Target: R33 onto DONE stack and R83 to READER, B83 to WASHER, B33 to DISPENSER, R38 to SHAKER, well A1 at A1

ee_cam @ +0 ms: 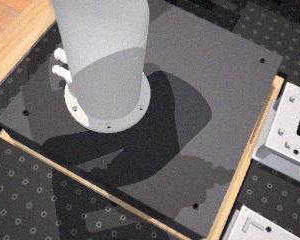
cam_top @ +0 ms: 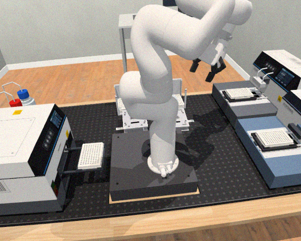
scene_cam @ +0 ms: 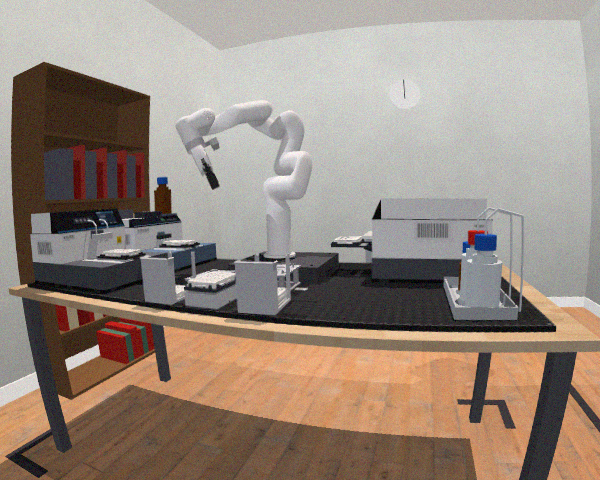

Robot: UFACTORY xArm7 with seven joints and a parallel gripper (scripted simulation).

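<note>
My gripper [cam_top: 201,72] is open and empty, high in the air above the deck's back right; it also shows in the exterior view [scene_cam: 211,178]. One white well plate [cam_top: 91,154] lies on the tray extended from the large white instrument at the left. A second plate [cam_top: 239,93] sits on the grey instrument at the back right. A third plate [cam_top: 274,138] sits on the blue instrument in front of it. In the exterior view a further plate [scene_cam: 211,279] lies on a low white block between two white racks [scene_cam: 158,279] [scene_cam: 259,286]. Plate labels are too small to read.
The arm's base [ee_cam: 107,65] stands on a dark grey pedestal [cam_top: 150,165] mid-deck. White nest plates [ee_cam: 290,130] lie behind it. A bottle rack [scene_cam: 481,279] stands at one deck corner. Tall instrument housings [cam_top: 283,70] line the right edge.
</note>
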